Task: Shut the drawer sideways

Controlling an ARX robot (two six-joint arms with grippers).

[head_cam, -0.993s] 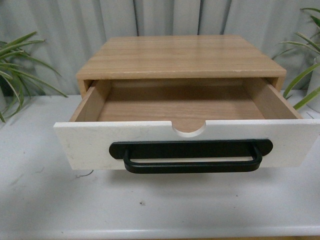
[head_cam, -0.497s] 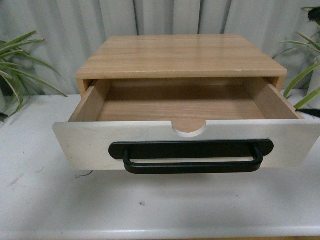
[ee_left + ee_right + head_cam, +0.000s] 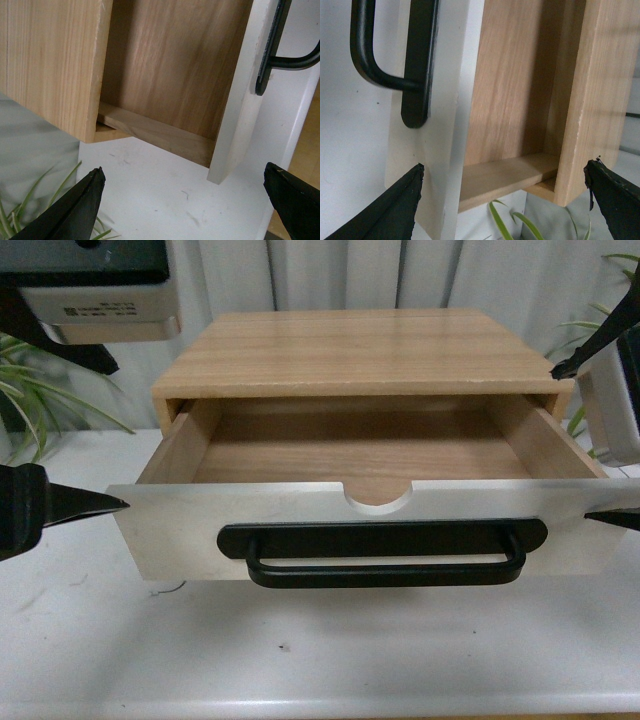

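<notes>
The front view looks from between the arms, facing forward and tilted slightly down, near enough that the drawer [image 3: 300,525] spans almost the whole width; the left wrist view sits close by the drawer's left end, looking down past the spread left gripper [image 3: 183,172] at the panel's edge, the wood side and one end of the handle [image 3: 270,50]; the right wrist view does likewise at the right end, past the spread right gripper [image 3: 504,170]; all three share the white front and handle; the wrist views show opposite ends
</notes>
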